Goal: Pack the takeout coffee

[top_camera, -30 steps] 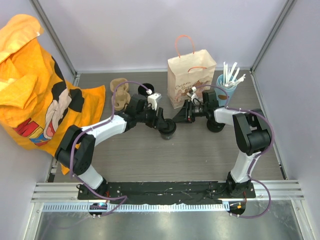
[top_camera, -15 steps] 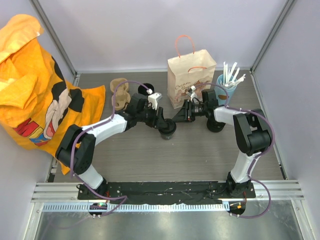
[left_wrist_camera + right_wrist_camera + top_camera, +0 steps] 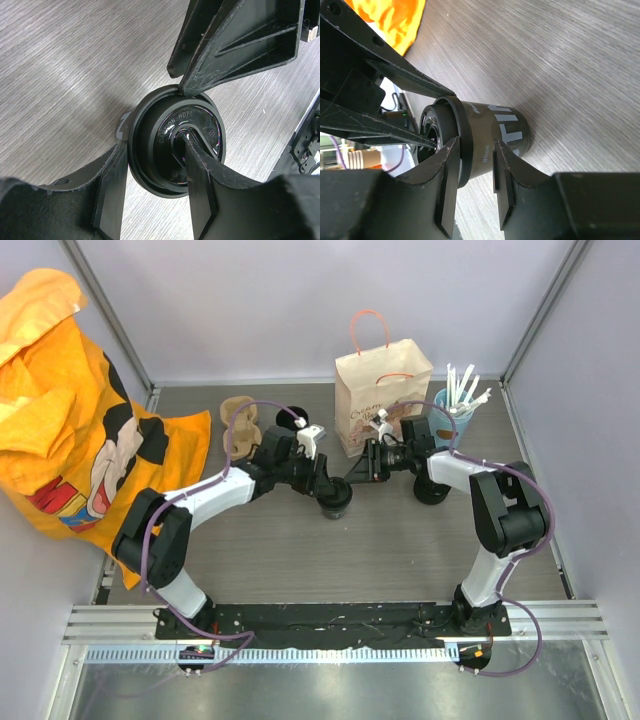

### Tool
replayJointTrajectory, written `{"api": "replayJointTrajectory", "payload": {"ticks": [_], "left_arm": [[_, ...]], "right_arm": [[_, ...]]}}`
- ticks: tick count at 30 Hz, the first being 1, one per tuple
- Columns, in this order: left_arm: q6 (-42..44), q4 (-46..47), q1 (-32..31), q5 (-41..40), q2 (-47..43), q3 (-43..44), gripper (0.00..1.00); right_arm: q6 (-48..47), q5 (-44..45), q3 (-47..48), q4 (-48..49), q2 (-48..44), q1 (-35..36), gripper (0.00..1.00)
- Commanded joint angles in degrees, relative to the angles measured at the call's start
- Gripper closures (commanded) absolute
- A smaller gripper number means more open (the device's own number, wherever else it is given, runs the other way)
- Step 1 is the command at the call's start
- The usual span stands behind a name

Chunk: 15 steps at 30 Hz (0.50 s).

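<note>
The takeout coffee [image 3: 337,503], a small black cup with a black lid, stands upright on the table in front of the paper bag [image 3: 383,400]. In the left wrist view its lid [image 3: 200,117] reads "CAUTION HOT". My left gripper [image 3: 155,145] is shut on it from above: one finger [image 3: 107,190] presses the outside of the rim, the other [image 3: 205,180] sits in the lid's recess. My right gripper [image 3: 475,145] stands open beside the cup [image 3: 490,127], turned so one finger is level with the lid rim and the other with the wall. In the top view it [image 3: 356,472] is just right of the cup.
A light-blue cup of white straws [image 3: 455,412] stands right of the bag. The brown pulp carrier [image 3: 238,428] and a black round thing [image 3: 293,418] lie at the back left. An orange cloth [image 3: 70,410] covers the left side. Another black object [image 3: 432,492] sits under the right forearm.
My left jaws have narrowed a little onto the lid. The right wrist has turned slightly in place. The cup has stayed where it was.
</note>
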Motion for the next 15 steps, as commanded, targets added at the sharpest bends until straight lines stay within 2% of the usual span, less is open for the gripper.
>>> {"api": "replayJointTrajectory", "payload": {"ticks": [1, 15], "left_arm": [[7.22, -10.31, -0.58, -12.55, 6.57, -2.76, 0.74], [7.05, -11.63, -0.93, -12.55, 8.50, -1.53, 0.77]], "right_arm": [[-5.59, 5.13, -0.61, -8.33, 1.03, 4.63, 0.64], [-10.77, 12.95, 1.68, -14.57, 2.44, 7.96, 0.64]]}}
